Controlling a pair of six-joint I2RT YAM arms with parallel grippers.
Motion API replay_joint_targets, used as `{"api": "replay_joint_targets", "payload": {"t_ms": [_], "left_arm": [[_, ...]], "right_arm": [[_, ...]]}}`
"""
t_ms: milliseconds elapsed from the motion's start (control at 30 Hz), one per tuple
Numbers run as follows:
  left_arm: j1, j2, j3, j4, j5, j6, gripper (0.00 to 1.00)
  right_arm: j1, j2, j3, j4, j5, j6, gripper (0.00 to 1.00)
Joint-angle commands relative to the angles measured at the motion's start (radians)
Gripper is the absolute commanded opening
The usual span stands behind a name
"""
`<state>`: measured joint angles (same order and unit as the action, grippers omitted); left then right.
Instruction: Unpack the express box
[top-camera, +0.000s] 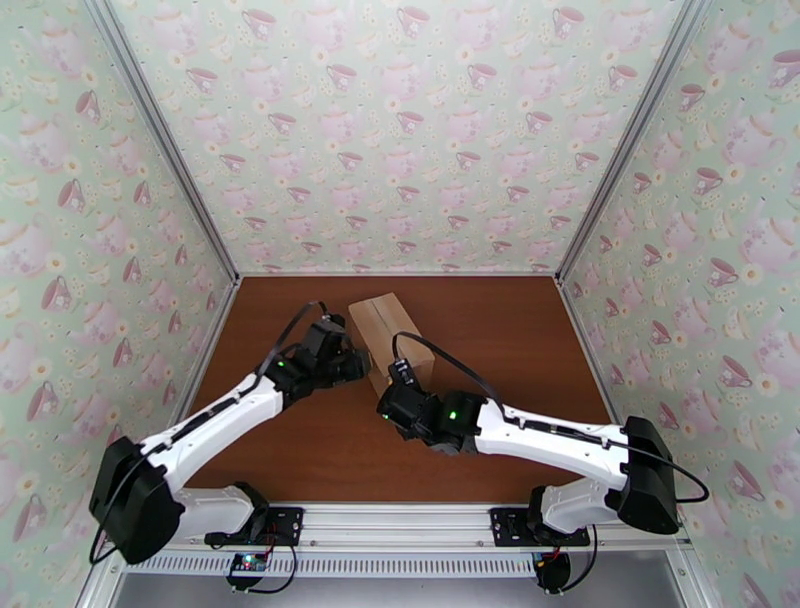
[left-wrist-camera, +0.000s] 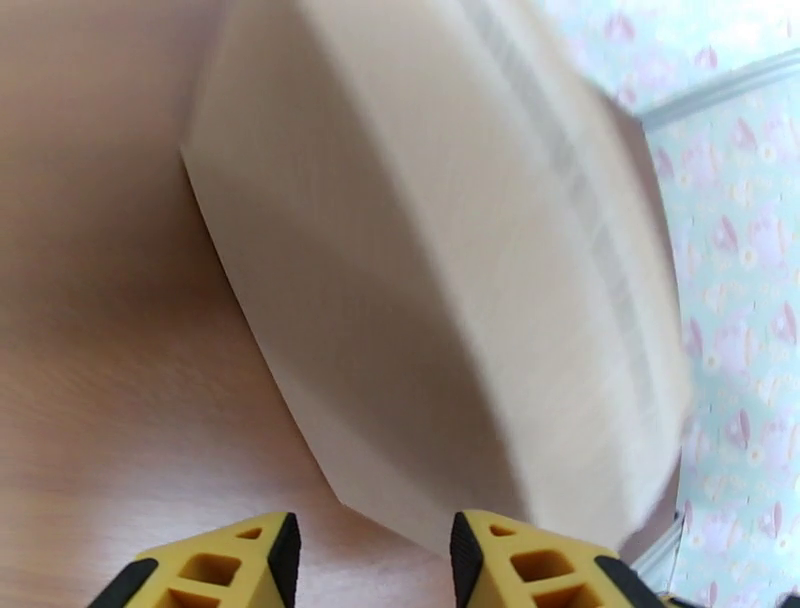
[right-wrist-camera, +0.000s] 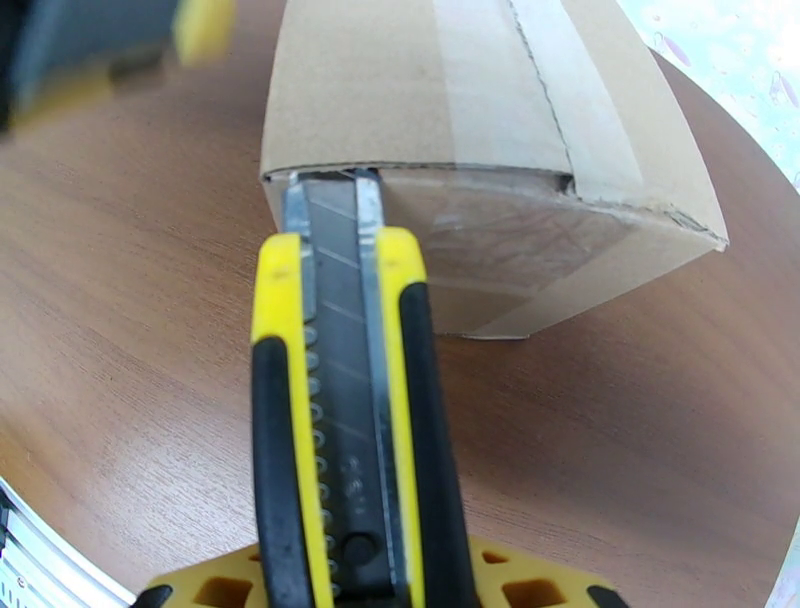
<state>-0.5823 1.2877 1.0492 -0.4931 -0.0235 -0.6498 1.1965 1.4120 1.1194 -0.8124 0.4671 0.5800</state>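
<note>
One express box (top-camera: 388, 328), one utility knife (right-wrist-camera: 340, 400), one table (top-camera: 510, 340) — and two arms (top-camera: 225, 415) (top-camera: 560, 445).

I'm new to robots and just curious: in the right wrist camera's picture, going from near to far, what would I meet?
Right gripper → knife → box → wall.

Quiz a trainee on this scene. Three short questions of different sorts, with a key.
1. True or false: the box has its flaps standing open.
2. What does the right tool hold? A) a knife B) a tape roll C) nothing
3. Fill in: the left tool, beside the box, is ___.
Key: 1 false; 2 A; 3 open.
</note>
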Motion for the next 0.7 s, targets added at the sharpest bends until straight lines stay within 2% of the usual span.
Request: {"api": "replay_joint_targets", "payload": {"t_ms": [0,200,667], "left_arm": [[0.009,-0.003,0.087,-0.057,-0.069,0.082,0.52],[0.016,0.123,0.216,-0.065,-0.059,0.141,0.54],[0.022,0.33,0.347,-0.081,-0.05,0.184,0.53]], "right_arm": [[0.008,-0.009,-0.008,0.007,0.015,0.012,0.0],[0.008,-0.014,-0.009,0.011,0.02,0.008,0.0],[0.008,-0.037,-0.012,0.0,0.028,0.009,0.0]]}}
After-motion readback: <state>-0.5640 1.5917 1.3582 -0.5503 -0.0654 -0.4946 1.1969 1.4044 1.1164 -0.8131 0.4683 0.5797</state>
